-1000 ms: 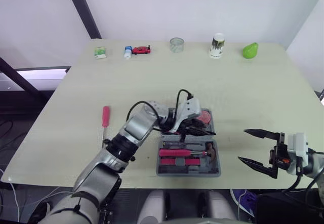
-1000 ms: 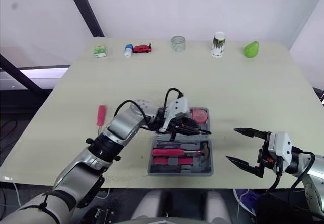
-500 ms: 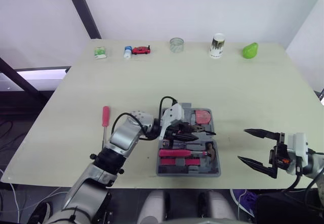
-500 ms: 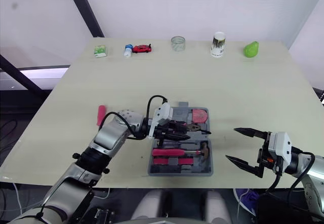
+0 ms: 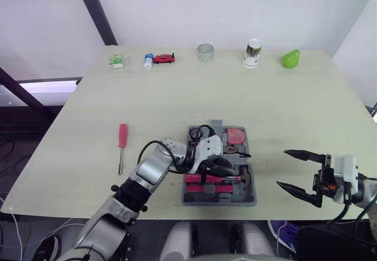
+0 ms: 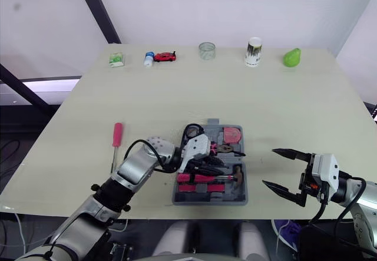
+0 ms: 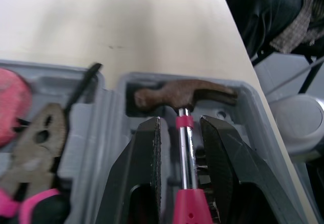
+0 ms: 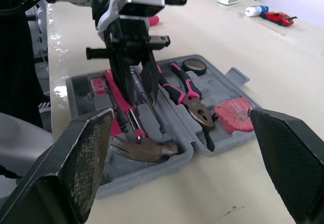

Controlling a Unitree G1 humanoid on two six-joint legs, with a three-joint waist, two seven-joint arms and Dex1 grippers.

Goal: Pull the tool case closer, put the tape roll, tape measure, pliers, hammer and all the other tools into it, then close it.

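The grey tool case (image 5: 252, 201) lies open near the table's front edge. In it are a pink tape measure (image 5: 237, 136), pink-handled pliers (image 8: 188, 93), a black tape roll (image 8: 194, 65) and a hammer (image 7: 182, 95) with a pink grip. My left gripper (image 5: 219, 168) is above the case, part open, its fingers over the hammer without touching it. A red screwdriver (image 5: 122, 146) lies on the table left of the case. My right gripper (image 5: 282, 168) hovers open and empty to the right of the case.
Along the table's back edge stand a small green box (image 5: 116, 61), a blue-capped bottle (image 5: 149, 60), a red toy car (image 5: 165, 58), a glass cup (image 5: 205, 52), a white can (image 5: 253, 53) and a green pear-shaped object (image 5: 291, 58).
My left gripper has moved from the tape measure end of the case toward its near side and now stands over the hammer. The right arm has not moved.
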